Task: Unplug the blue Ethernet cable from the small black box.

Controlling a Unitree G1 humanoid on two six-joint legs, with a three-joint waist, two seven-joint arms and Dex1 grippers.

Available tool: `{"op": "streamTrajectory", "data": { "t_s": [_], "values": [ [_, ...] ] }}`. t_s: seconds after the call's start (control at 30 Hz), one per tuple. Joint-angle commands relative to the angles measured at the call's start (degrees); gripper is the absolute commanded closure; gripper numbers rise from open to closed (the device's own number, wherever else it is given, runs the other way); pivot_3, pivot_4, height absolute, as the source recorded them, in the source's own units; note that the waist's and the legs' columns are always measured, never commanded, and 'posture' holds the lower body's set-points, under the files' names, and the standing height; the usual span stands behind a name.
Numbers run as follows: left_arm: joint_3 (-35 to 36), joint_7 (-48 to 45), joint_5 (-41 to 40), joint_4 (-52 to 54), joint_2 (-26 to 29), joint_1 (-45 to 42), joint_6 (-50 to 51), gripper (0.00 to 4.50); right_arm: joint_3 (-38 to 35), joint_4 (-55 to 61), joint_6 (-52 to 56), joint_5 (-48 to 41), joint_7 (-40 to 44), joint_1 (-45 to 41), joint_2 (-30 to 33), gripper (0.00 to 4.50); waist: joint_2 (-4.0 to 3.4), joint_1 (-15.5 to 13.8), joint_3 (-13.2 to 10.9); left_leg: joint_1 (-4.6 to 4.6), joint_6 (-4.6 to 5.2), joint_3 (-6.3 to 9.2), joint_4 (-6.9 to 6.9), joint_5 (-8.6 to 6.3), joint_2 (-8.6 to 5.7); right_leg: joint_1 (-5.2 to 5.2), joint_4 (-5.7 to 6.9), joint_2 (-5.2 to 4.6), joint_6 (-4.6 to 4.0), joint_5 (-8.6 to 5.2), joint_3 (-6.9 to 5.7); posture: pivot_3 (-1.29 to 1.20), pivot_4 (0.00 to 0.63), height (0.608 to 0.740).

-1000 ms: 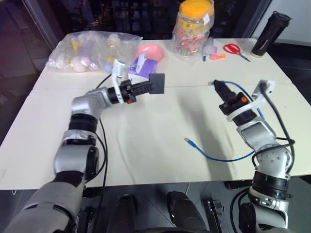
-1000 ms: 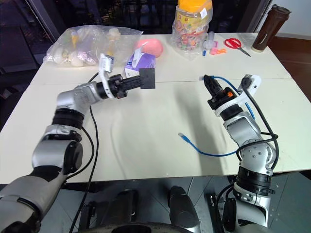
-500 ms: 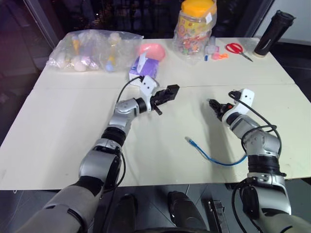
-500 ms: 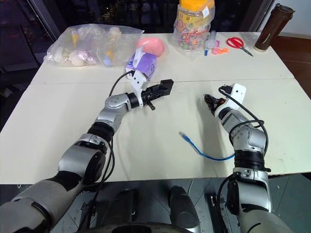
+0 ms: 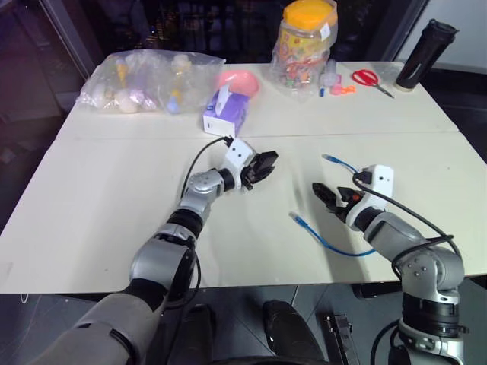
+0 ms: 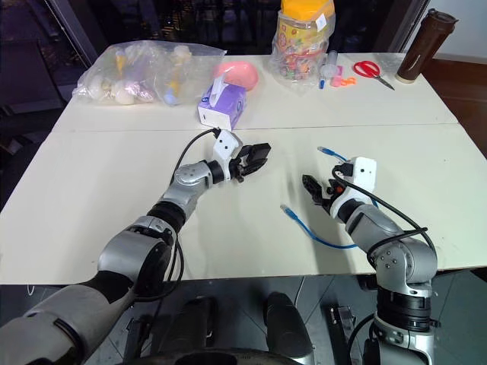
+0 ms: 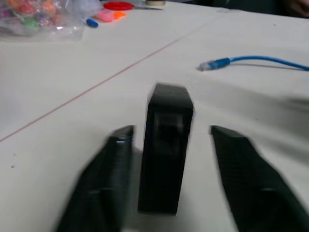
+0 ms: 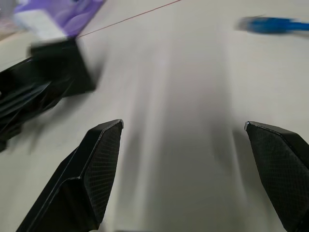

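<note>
So the small black box is sitting right between the two fingers of the left gripper, out near the middle of the cream table. In the left wrist view you can see bare table on both sides of it, so the fingers are spread apart and not pinching the box at all; it stands on edge in that gap, with nothing plugged into it as far as I can see. The blue Ethernet cable is completely separate from it, lying loose on the table over by the right arm: one clear plug end rests on the table between the two grippers, nearer the front edge, then the cord loops back under the right forearm, and the other end pokes out just beyond the right gripper. That right gripper is wide open too, holding nothing, hovering low over the table and pointed toward the left one with the box. Further back there's a purple tissue box, a clear bag of stuff, a candy jar with a yellow lid, red scissors and a dark bottle, all well away from the action.
</note>
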State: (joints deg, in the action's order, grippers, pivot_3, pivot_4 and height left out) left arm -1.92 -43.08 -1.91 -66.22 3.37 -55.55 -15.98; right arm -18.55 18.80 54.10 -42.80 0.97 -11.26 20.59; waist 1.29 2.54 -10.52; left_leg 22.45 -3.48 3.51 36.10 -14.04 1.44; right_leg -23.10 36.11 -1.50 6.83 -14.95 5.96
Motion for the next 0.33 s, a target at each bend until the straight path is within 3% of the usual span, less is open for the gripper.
{"op": "streamTrajectory", "data": {
  "t_s": [0.03,0.1,0.2,0.33],
  "values": [
    [1.6,-5.1,-2.6,6.1,2.8,1.3,2.8,1.38,-2.1,3.0,-1.0,-0.1,-0.1,1.1,0.0,0.31,-0.01,0.0,0.0,0.0,0.0,0.0,-0.08,0.0,0.0,-0.03,0.0,0.0,0.01,-0.01,0.0,0.0,0.15,0.74],
    [1.1,-8.4,-3.5,13.8,5.6,4.7,5.9,1.38,-3.0,3.9,-1.2,-0.3,0.2,2.6,0.1,0.31,-0.02,0.0,0.0,0.0,0.01,0.02,-0.17,0.0,0.01,-0.09,0.05,0.0,0.01,-0.01,-0.01,0.0,0.15,0.74],
    [1.3,-13.6,-7.9,31.7,11.3,12.6,18.3,1.38,-3.6,5.7,-2.1,-0.4,1.8,5.2,0.7,0.31,-0.05,0.2,0.0,0.01,0.01,0.01,-0.25,-0.01,0.05,-0.12,0.05,0.0,0.01,-0.02,-0.01,0.0,0.15,0.74],
    [1.7,-12.9,-13.0,53.7,16.8,22.8,33.9,1.38,-1.8,9.3,-5.1,-0.4,7.8,8.0,2.8,0.31,-0.06,0.0,0.0,0.0,0.01,0.0,-0.29,-0.01,0.08,-0.14,0.05,-0.03,0.0,-0.03,-0.02,0.0,0.15,0.74]
  ]
}}
